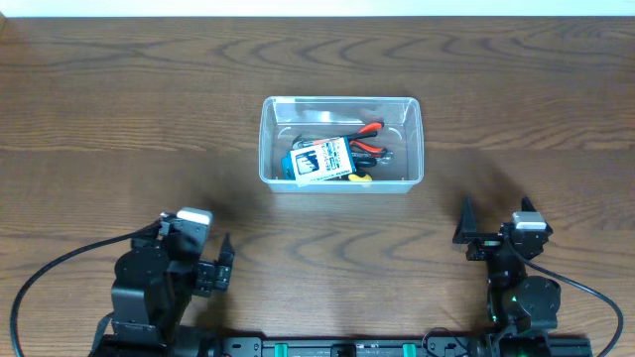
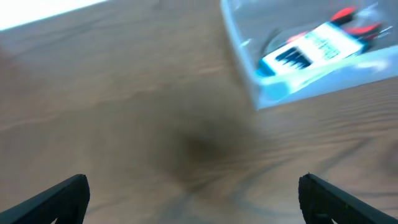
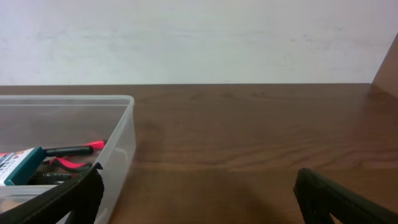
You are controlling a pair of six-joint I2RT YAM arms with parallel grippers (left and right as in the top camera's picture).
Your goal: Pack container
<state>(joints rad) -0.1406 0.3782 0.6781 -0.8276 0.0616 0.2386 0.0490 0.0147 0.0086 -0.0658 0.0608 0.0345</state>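
2 grippers sat at the near edge of the tabletop, both empty. Left fingers were spread wide apart, and right fingers were spread wide apart too. Container stood mid-tabletop, ahead of both and apart from them. Inside it, a blue-and-white packet lay on red-handled tools.

Both arms sit folded low on the near side, the left arm at about seven o'clock and the right arm at about five. The left gripper aims roughly toward twelve, its jaws spread wide with nothing between them. Its dark fingers show only at the bottom corners of its wrist view. The right gripper is just as wide and just as empty, and it faces twelve too, with its camera housing riding on top.
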